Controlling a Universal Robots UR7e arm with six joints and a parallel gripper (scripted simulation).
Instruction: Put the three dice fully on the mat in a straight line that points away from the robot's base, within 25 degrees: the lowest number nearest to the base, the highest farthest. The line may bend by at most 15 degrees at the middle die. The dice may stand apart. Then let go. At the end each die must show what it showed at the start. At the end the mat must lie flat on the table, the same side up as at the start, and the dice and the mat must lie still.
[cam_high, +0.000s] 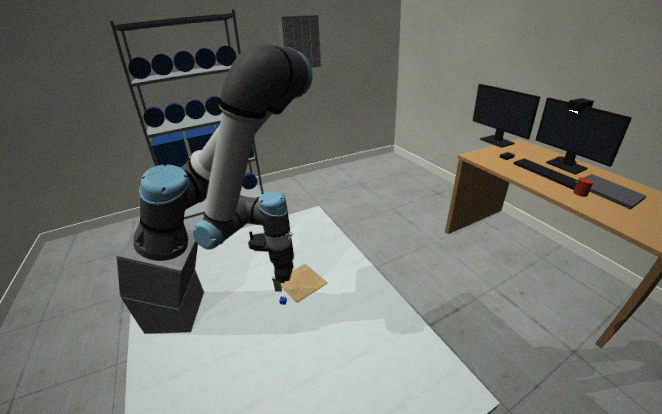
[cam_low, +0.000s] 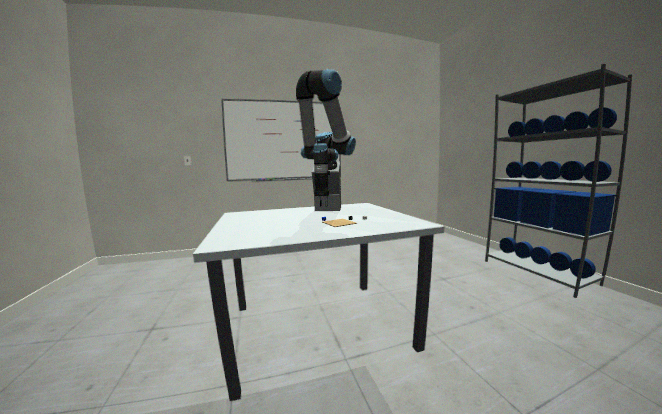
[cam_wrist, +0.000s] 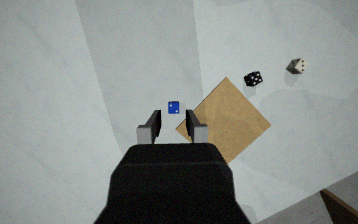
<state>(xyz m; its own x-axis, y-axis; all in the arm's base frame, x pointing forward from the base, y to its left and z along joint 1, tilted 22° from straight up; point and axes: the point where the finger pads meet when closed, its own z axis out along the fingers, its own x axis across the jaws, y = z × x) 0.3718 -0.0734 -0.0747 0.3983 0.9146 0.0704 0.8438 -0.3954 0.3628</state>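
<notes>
A small blue die (cam_wrist: 173, 107) lies on the white table just off the near left corner of the tan mat (cam_wrist: 225, 120); it also shows in the top view (cam_high: 282, 299). A black die (cam_wrist: 253, 78) and a white die (cam_wrist: 296, 65) lie on the table beyond the mat's far edge, apart from each other. My gripper (cam_wrist: 173, 117) hangs above the table, pointing down, with the blue die just ahead of its fingertips and not between them. The fingers are partly open and empty. In the top view the arm hides the black and white dice.
The mat (cam_high: 303, 283) lies flat near the robot's base (cam_high: 160, 287). In the exterior view the mat (cam_low: 339, 223) and the dice sit at the far side of the table. A shelf rack and a desk stand away from the table.
</notes>
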